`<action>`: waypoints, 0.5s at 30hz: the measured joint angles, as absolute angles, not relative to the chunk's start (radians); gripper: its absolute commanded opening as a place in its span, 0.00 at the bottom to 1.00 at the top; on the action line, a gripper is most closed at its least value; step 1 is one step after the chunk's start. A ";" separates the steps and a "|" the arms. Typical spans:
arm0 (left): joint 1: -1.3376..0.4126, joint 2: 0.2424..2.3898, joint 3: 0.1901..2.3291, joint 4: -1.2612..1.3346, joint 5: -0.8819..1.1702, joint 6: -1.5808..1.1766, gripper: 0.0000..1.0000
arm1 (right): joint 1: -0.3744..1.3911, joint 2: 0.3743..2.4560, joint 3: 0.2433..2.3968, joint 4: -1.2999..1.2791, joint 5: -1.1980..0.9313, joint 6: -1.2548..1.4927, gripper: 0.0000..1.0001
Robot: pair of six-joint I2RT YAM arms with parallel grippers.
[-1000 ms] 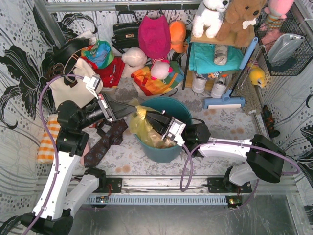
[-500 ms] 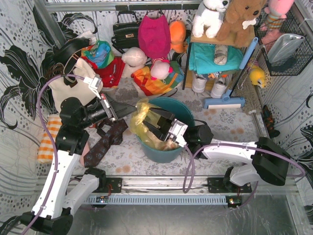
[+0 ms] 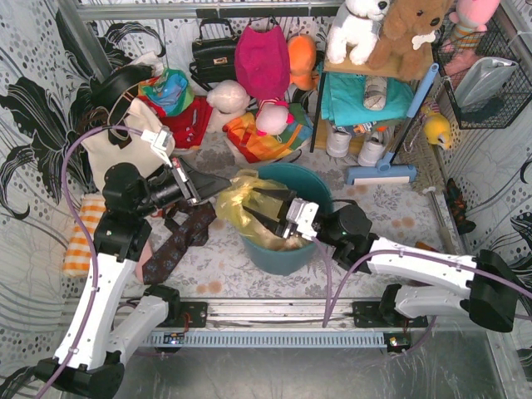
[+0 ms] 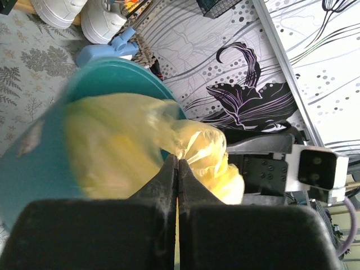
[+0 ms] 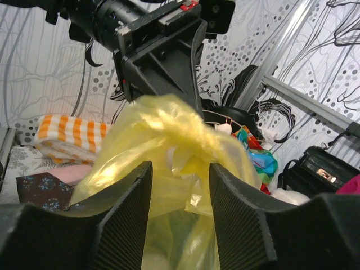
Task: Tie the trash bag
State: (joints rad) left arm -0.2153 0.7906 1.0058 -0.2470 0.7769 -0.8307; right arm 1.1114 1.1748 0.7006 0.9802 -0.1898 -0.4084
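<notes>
The yellow trash bag [image 3: 236,202] lines the teal bin [image 3: 278,259], its top gathered into a bunch at the bin's left rim. My left gripper [image 3: 223,185] is shut on that bunch from the left; in the left wrist view its jaws [image 4: 177,161] meet with a sliver of the yellow trash bag [image 4: 129,146] between them. My right gripper [image 3: 259,209] reaches over the bin from the right, open. In the right wrist view its fingers [image 5: 128,209] stand apart on either side of the trash bag's twisted top [image 5: 169,126], not pinching it.
A cream tote bag [image 3: 112,154] and dark ties [image 3: 179,237] lie left of the bin, beside an orange striped cloth [image 3: 79,243]. Bags and soft toys [image 3: 262,62] crowd the back. A shelf [image 3: 374,100] and blue brush [image 3: 382,173] stand at the back right.
My right gripper has opened, let go of the bag and drawn back to the right. The bag's bunched top is about where it was, still held by the left gripper.
</notes>
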 measured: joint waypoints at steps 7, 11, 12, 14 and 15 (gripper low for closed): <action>-0.215 0.793 1.015 -0.250 0.776 -0.813 0.00 | 1.111 1.106 0.799 0.791 -0.187 -0.374 0.42; -0.215 0.796 1.015 -0.262 0.774 -0.806 0.00 | 1.111 1.085 0.836 0.688 -0.183 -0.348 0.40; -0.215 0.797 1.015 -0.264 0.774 -0.805 0.00 | 1.111 1.073 0.836 0.664 -0.179 -0.337 0.39; -0.215 0.803 1.015 -0.268 0.773 -0.804 0.00 | 1.111 1.046 0.836 0.624 -0.175 -0.321 0.37; -0.215 0.806 1.015 -0.270 0.773 -0.802 0.00 | 1.111 1.031 0.836 0.607 -0.174 -0.312 0.37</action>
